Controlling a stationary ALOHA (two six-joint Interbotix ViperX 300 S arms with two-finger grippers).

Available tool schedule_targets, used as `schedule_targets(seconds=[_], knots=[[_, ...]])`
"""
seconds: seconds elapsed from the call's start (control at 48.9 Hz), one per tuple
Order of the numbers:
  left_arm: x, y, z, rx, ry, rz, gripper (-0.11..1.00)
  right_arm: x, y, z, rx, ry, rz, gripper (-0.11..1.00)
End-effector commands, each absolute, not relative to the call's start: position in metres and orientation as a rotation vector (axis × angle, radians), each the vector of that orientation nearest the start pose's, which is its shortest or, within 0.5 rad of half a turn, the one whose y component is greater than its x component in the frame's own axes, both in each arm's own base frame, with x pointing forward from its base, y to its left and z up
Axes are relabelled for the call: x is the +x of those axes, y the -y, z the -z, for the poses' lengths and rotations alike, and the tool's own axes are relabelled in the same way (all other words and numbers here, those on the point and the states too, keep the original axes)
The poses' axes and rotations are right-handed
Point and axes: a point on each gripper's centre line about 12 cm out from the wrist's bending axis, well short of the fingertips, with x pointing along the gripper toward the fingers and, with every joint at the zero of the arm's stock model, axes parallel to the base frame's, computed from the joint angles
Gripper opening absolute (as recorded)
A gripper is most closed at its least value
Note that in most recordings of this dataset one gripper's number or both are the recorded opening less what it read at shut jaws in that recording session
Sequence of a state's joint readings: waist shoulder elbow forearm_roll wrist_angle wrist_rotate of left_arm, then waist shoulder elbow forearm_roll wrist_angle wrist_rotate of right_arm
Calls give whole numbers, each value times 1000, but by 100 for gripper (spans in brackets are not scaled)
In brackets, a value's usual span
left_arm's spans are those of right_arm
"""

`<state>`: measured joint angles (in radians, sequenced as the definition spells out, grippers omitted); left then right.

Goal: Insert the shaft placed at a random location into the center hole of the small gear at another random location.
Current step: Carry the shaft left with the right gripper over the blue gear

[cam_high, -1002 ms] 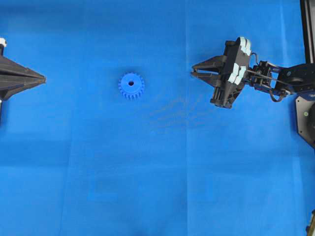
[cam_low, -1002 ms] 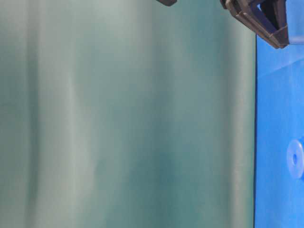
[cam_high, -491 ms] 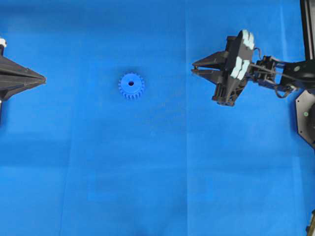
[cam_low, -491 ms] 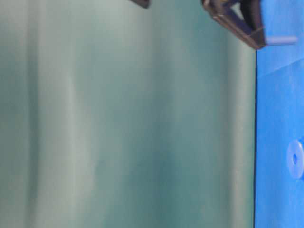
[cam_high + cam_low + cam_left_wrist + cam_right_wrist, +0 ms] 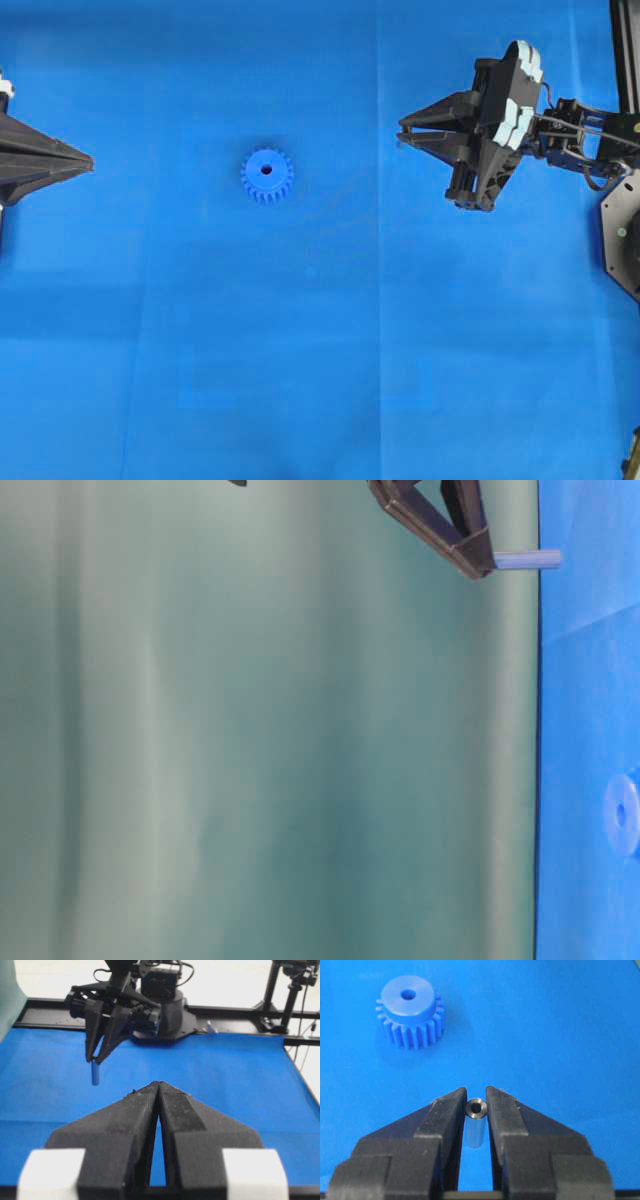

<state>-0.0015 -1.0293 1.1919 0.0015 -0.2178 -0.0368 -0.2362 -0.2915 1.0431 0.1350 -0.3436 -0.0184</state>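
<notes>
Shaft (image 5: pixel 475 1122) clamped in right claw (image 5: pixel 476 1105), gear (image 5: pixel 410 1010) ahead

1 gear (image 5: pixel 266 175), 1 shaft (image 5: pixel 475 1129), 2 tools: left (image 5: pixel 88 159), right (image 5: pixel 400 134).

Creased blue cloth (image 5: pixel 300 350) covers table; green backdrop (image 5: pixel 250 760) behind.

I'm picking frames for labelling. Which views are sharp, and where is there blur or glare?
Overhead: evenly lit, gear crisp. Right wrist: shaft sharp between the right gripper's jaws, gear slightly soft. Left wrist: the shut left gripper close up, background washed out bright. Table-level: turned sideways, mostly curtain, gear blurred at the edge.
</notes>
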Motion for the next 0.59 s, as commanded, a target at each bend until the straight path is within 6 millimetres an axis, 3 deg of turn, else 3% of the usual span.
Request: schedule_targets(seconds=[0.0, 0.266, 0.573], knots=[[189, 1, -296, -35, 69, 5, 0, 296, 76, -189, 139, -360, 295, 3], [189, 1, -296, -37, 69, 5, 0, 322, 75, -189, 131, -367, 274, 3], [189, 0, -296, -37, 68, 0, 0, 384, 72, -197, 99, -342, 221, 3]])
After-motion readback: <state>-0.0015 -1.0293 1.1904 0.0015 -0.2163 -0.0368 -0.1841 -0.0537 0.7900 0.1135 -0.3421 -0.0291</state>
